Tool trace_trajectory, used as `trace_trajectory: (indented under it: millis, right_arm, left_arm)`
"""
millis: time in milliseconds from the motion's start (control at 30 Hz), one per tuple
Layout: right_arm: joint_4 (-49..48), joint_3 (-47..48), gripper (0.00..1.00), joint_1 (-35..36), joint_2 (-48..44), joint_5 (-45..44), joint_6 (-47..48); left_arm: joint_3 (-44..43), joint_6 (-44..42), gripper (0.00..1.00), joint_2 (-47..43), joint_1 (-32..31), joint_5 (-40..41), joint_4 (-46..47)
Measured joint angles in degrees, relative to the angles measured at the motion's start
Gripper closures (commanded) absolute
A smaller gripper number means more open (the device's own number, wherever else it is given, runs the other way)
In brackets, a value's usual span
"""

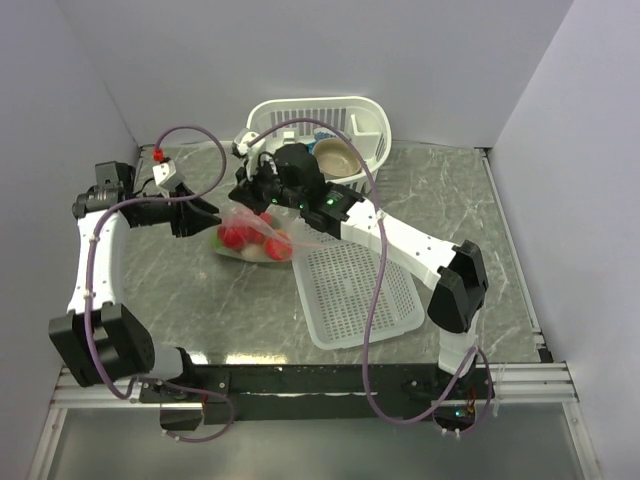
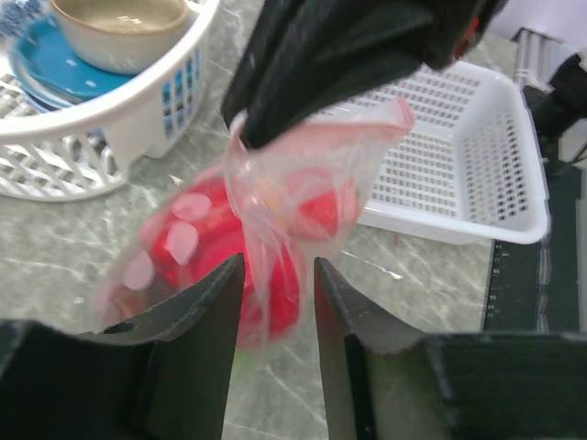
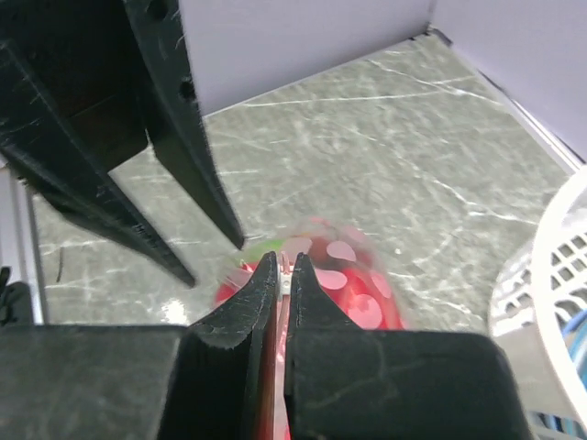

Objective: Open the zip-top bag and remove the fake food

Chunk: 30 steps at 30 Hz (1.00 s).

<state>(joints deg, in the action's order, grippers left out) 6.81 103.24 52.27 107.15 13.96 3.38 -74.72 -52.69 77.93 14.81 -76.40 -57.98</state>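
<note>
Jaws of the right gripper (image 3: pixel 284 272) are pressed together on a pinch of film at the top of the zip-top bag (image 2: pixel 275 197). Those of the left gripper (image 2: pixel 278 268) stand apart with a hanging fold of the bag in the gap, not yet pinched as far as the left wrist view shows. The bag sags left of centre on the table (image 3: pixel 385 137), between the two grippers, and the red fake food (image 2: pixel 183 240) is bunched in its lower half. Whether its bottom rests on the marble I cannot tell. The biggest risk, I judge, is that the whole load hangs from one thin pinch, so a sharp tug could slide the film free and drop everything. Next, the left fingers could close on body film rather than the opposite lip by the pink zip strip (image 2: pixel 390 115), and a pull would then stretch or drag the pouch instead of parting the seal. A smaller risk is that the two sets of fingers sit very near each other and could knock. For room, the widest bare marble lies to the left and toward the arm bases. The flat mesh tray (image 2: pixel 459 156) sits just beside the bag on the right, and its raised rim could catch a low sweep. Behind is the round white basket (image 2: pixel 138 115) holding a tan bowl (image 2: pixel 119 32) and a blue bowl (image 2: pixel 46 73), close enough to limit a pull away from the bases.
</note>
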Motion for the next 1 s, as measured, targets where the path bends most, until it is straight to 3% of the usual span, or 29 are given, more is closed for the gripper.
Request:
trace_trajectory:
  millis: [233,333,533,567,767,900,1000]
  right_arm:
    - [0.00,0.00,1.00,-0.72,-0.09,1.03,-1.25]
    - [0.02,0.00,1.00,-0.55,-0.09,2.05,-1.77]
    - [0.35,0.02,1.00,-0.46,-0.15,3.41,-2.25]
    - [0.57,0.04,1.00,-0.44,-0.22,3.63,-2.25]
    - [2.12,1.90,1.00,-0.28,-0.68,5.22,-2.25]
    - [2.36,2.19,1.00,-0.11,-1.75,5.44,-2.25]
    - [2.34,2.19,1.00,-0.13,-2.40,5.75,-2.29]
  left_arm:
    - [-4.48,-15.39,0.45,6.60,0.00,-3.67,-14.08]
    - [-5.51,-18.49,0.33,7.56,-0.11,-5.18,-16.31]
    - [-8.31,-22.73,0.23,8.98,-1.75,-6.40,-18.03]
    - [-8.85,-23.10,0.16,9.27,-2.08,-6.47,-18.08]
    - [-9.90,-26.12,0.17,10.21,-2.91,-6.91,-18.25]
    - [-9.90,-27.34,0.31,10.23,-3.52,-6.95,-18.36]
    - [-9.90,-27.54,0.27,10.32,-3.82,-6.97,-18.40]
